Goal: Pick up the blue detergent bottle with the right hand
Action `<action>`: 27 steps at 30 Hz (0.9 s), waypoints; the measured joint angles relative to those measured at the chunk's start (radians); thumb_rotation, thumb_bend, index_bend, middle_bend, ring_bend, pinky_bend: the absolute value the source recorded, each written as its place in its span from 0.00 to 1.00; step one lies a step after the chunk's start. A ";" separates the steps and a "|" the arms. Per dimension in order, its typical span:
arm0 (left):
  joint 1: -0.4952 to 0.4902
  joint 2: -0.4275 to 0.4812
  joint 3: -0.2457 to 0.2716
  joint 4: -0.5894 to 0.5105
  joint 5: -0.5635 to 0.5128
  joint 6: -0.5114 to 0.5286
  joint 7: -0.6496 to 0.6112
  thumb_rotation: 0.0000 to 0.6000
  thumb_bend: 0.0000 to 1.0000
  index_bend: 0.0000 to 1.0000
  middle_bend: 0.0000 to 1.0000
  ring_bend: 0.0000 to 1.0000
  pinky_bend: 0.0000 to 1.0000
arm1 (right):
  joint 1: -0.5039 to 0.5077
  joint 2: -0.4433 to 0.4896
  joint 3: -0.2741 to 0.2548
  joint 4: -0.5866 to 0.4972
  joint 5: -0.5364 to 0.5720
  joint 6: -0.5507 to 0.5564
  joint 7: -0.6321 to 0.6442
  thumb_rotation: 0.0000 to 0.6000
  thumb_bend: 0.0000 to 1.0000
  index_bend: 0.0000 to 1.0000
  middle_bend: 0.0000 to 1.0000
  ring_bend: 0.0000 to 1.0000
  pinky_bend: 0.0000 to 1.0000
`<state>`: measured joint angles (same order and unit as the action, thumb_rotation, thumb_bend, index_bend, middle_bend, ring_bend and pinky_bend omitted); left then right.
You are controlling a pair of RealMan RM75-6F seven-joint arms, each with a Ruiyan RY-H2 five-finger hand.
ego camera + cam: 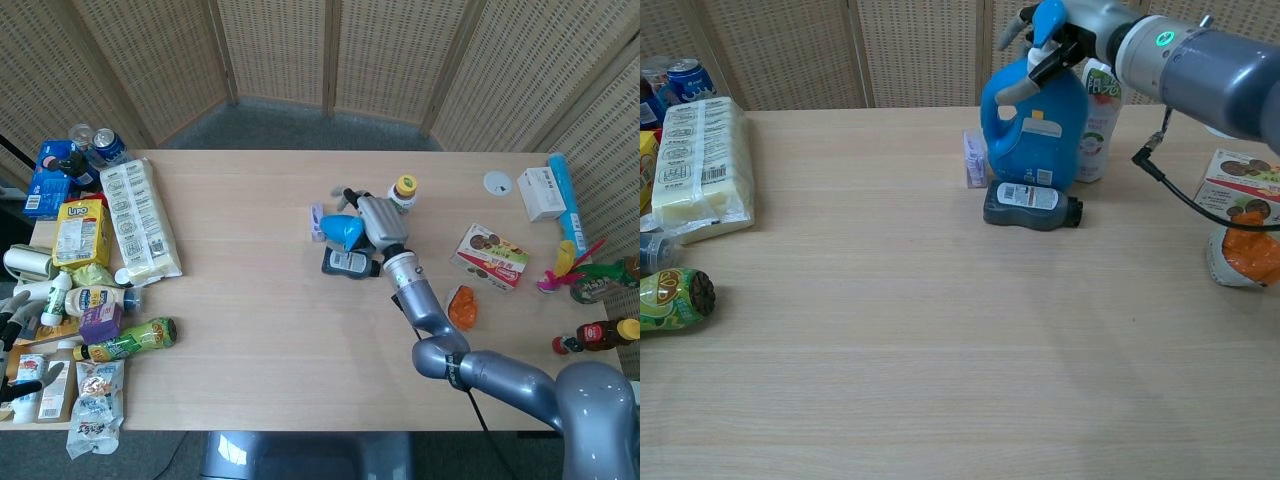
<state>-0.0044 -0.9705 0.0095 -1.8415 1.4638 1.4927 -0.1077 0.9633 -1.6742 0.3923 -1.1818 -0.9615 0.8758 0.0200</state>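
The blue detergent bottle (1030, 130) stands at the back middle of the table, leaning a little to the left. My right hand (1065, 30) sits on its top, fingers wrapped around the neck and blue pump cap, the thumb lying against the handle. From the head camera the right hand (376, 222) covers most of the detergent bottle (340, 231). Only the fingertips of my left hand (10, 310) show at the left edge, spread apart and holding nothing.
A dark flat bottle (1032, 205) lies just in front of the detergent. A white drink bottle (1102, 115) stands at its right, a small lavender pack (976, 158) at its left. An orange packet (1243, 250) and snack box (490, 255) lie right. Groceries (100, 230) crowd the left edge.
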 measured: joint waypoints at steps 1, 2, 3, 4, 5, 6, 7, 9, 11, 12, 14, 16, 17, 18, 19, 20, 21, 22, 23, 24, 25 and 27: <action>0.001 0.000 0.000 0.001 0.000 0.001 -0.002 1.00 0.25 0.16 0.03 0.00 0.00 | -0.003 0.001 -0.001 0.001 -0.004 0.003 0.001 1.00 0.03 0.66 1.00 0.92 0.88; 0.002 0.000 -0.001 0.001 0.000 0.002 -0.003 1.00 0.25 0.16 0.03 0.00 0.00 | -0.008 0.003 -0.003 0.000 -0.009 0.008 0.003 1.00 0.04 0.69 1.00 0.95 0.91; 0.002 -0.001 -0.001 0.002 0.000 0.001 -0.004 1.00 0.25 0.16 0.03 0.00 0.00 | -0.012 0.005 -0.003 -0.001 -0.013 0.014 0.004 1.00 0.04 0.71 1.00 0.98 0.93; 0.001 -0.002 -0.001 0.002 0.001 0.000 -0.004 1.00 0.25 0.16 0.03 0.00 0.00 | -0.016 0.007 -0.003 -0.002 -0.017 0.022 0.006 1.00 0.04 0.72 1.00 0.99 0.94; -0.001 -0.003 -0.002 0.001 0.002 -0.002 -0.003 1.00 0.25 0.16 0.03 0.00 0.00 | -0.022 0.011 -0.002 -0.005 -0.023 0.032 0.010 1.00 0.04 0.74 1.00 1.00 0.95; -0.002 -0.004 -0.002 0.001 0.003 -0.004 -0.001 1.00 0.25 0.16 0.03 0.00 0.00 | -0.028 0.014 -0.002 -0.009 -0.029 0.041 0.014 1.00 0.04 0.74 1.00 1.00 0.96; -0.004 -0.005 -0.003 0.000 0.005 -0.006 0.000 1.00 0.25 0.16 0.03 0.00 0.00 | -0.034 0.019 -0.002 -0.013 -0.036 0.049 0.018 1.00 0.04 0.75 1.00 1.00 0.96; -0.006 -0.007 -0.004 -0.001 0.006 -0.008 0.004 1.00 0.25 0.16 0.03 0.00 0.00 | -0.048 0.033 -0.003 -0.028 -0.048 0.067 0.023 1.00 0.04 0.75 1.00 1.00 0.96; -0.009 -0.010 -0.006 -0.003 0.006 -0.011 0.007 1.00 0.25 0.16 0.03 0.00 0.00 | -0.060 0.050 -0.005 -0.051 -0.060 0.080 0.024 1.00 0.04 0.75 1.00 1.00 0.96; -0.010 -0.011 -0.006 -0.003 0.005 -0.013 0.008 1.00 0.25 0.16 0.03 0.00 0.00 | -0.066 0.059 -0.005 -0.064 -0.064 0.085 0.023 1.00 0.04 0.75 1.00 1.00 0.96; -0.013 -0.013 -0.007 -0.003 0.005 -0.020 0.012 1.00 0.25 0.16 0.03 0.00 0.00 | -0.078 0.085 -0.006 -0.101 -0.072 0.094 0.022 1.00 0.04 0.75 1.00 1.00 0.96; -0.017 -0.017 -0.008 -0.004 0.005 -0.025 0.016 1.00 0.25 0.16 0.03 0.00 0.00 | -0.089 0.113 -0.005 -0.140 -0.079 0.100 0.020 1.00 0.04 0.75 1.00 1.00 0.96; -0.018 -0.019 -0.008 -0.004 0.005 -0.026 0.017 1.00 0.25 0.16 0.03 0.00 0.00 | -0.096 0.134 -0.003 -0.170 -0.083 0.104 0.018 1.00 0.03 0.75 1.00 1.00 0.96; -0.019 -0.022 -0.009 -0.004 0.004 -0.028 0.017 1.00 0.25 0.16 0.03 0.00 0.00 | -0.101 0.150 -0.002 -0.193 -0.086 0.107 0.016 1.00 0.03 0.75 1.00 1.00 0.96; -0.021 -0.025 -0.009 -0.003 0.005 -0.029 0.017 1.00 0.25 0.16 0.03 0.00 0.00 | -0.105 0.168 0.000 -0.219 -0.089 0.110 0.013 1.00 0.03 0.75 1.00 1.00 0.96; -0.022 -0.027 -0.010 -0.002 0.005 -0.032 0.017 1.00 0.25 0.16 0.03 0.00 0.00 | -0.112 0.193 0.003 -0.255 -0.093 0.114 0.009 1.00 0.03 0.75 1.00 1.00 0.96; -0.023 -0.029 -0.010 -0.001 0.006 -0.034 0.017 1.00 0.25 0.16 0.03 0.00 0.00 | -0.116 0.213 0.006 -0.283 -0.095 0.117 0.006 1.00 0.03 0.75 1.00 1.00 0.96; -0.025 -0.032 -0.010 0.001 0.007 -0.036 0.017 1.00 0.25 0.16 0.03 0.00 0.00 | -0.121 0.233 0.010 -0.312 -0.096 0.120 0.003 1.00 0.03 0.75 1.00 1.00 0.96; -0.027 -0.034 -0.010 0.002 0.008 -0.038 0.016 1.00 0.25 0.16 0.03 0.00 0.00 | -0.127 0.260 0.016 -0.352 -0.097 0.123 -0.001 1.00 0.03 0.75 1.00 1.00 0.96; -0.028 -0.036 -0.011 0.003 0.008 -0.039 0.015 1.00 0.25 0.16 0.03 0.00 0.00 | -0.131 0.282 0.021 -0.382 -0.097 0.124 -0.004 1.00 0.03 0.75 1.00 1.00 0.96; -0.029 -0.038 -0.011 0.005 0.009 -0.040 0.013 1.00 0.25 0.16 0.03 0.00 0.00 | -0.135 0.305 0.026 -0.411 -0.095 0.125 -0.007 1.00 0.03 0.75 1.00 1.00 0.96; -0.030 -0.040 -0.012 0.009 0.011 -0.040 0.010 1.00 0.25 0.16 0.03 0.00 0.00 | -0.143 0.360 0.041 -0.476 -0.089 0.125 -0.014 1.00 0.03 0.75 1.00 1.00 0.96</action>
<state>-0.0346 -1.0106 -0.0023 -1.8329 1.4743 1.4522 -0.0978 0.8207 -1.3145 0.4337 -1.6576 -1.0507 1.0004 0.0057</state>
